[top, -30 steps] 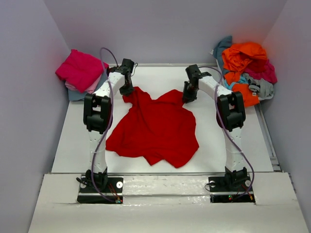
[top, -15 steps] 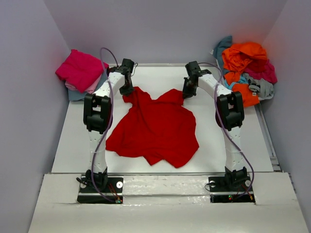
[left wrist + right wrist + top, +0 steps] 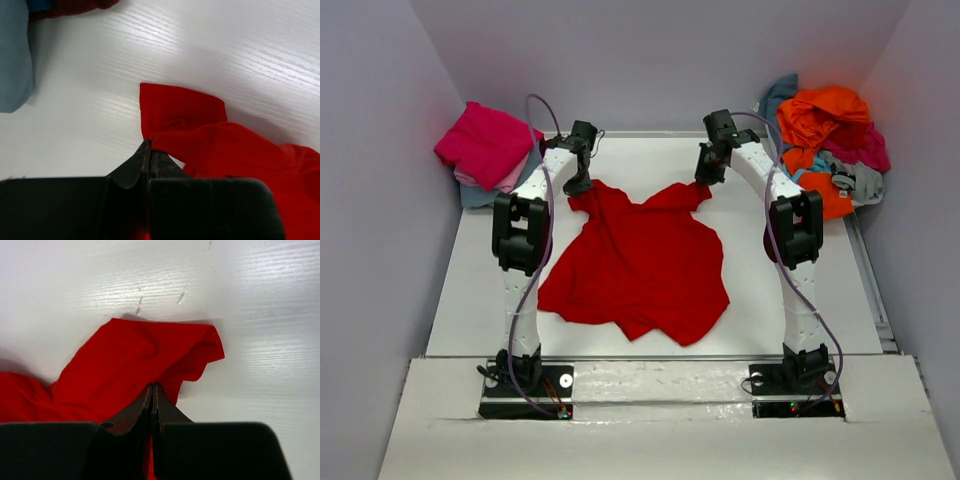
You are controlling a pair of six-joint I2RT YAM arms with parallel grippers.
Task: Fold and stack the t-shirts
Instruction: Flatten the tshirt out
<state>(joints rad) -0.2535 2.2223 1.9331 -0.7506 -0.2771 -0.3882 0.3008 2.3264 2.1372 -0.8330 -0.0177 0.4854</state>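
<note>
Cloth of the red t-shirt (image 3: 640,265) sprawls mid-frame, hanging toward the lower edge from both pincers. The left gripper (image 3: 579,187) and right gripper (image 3: 704,180) each pinch one upper corner, level with each other.

plain bright red t-shirt (image 3: 640,265), white grained table (image 3: 470,285), magenta shirt (image 3: 485,140), orange shirt (image 3: 825,115).

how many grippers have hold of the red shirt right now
2. The left gripper pinches the far left corner of the red shirt; the right gripper pinches its far right corner.
</note>
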